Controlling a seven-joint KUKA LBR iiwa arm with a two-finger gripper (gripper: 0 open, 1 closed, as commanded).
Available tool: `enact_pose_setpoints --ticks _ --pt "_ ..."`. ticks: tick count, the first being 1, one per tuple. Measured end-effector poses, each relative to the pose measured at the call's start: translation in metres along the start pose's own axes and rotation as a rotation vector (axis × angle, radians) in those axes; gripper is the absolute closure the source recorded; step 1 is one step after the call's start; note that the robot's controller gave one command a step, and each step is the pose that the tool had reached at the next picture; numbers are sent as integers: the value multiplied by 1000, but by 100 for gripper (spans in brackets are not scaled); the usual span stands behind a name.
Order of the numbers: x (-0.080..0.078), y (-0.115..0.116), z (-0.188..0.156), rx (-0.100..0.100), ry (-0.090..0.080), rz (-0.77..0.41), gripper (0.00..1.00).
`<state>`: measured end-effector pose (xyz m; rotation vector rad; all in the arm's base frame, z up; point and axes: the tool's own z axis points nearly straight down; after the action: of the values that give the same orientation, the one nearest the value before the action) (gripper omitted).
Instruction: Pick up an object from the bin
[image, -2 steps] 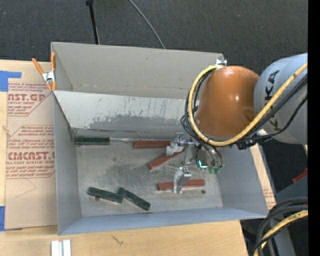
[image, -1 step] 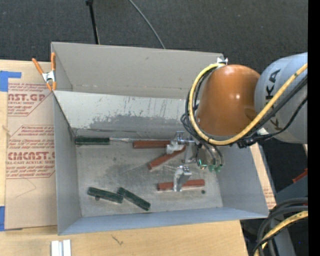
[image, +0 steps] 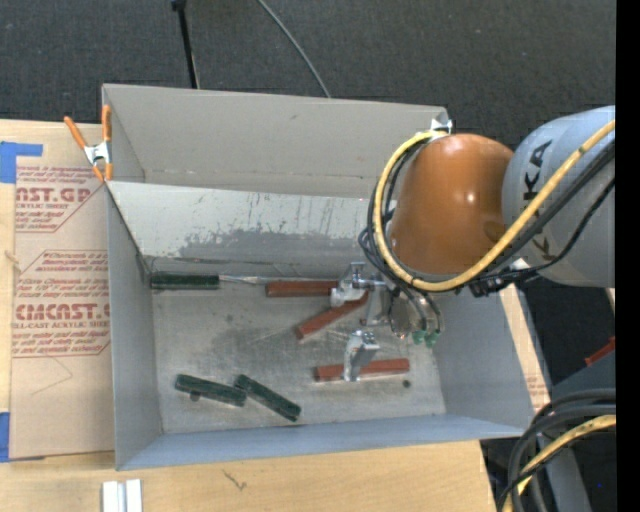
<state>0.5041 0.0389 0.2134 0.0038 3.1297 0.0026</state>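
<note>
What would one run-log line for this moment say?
end effector: open | position: above tilted red-brown bar, right side of bin | held: nothing seen

We look down past a pale wooden tabletop (image: 350, 480) to a dark, speckled floor (image: 480, 50), where a thin cable (image: 297, 47) curves beside a black rod (image: 186, 45).

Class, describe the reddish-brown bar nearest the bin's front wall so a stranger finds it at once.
Look in the grey metal bin, at its floor's front right part, beneath the orange-covered arm. A flat reddish-brown bar lies there under the gripper. Two other reddish-brown bars lie further back, and the front-left bars are dark green.
</note>
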Motion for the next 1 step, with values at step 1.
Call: enact_pose_setpoints --ticks 1 --pt "5 -22 66 1 6 2 0"
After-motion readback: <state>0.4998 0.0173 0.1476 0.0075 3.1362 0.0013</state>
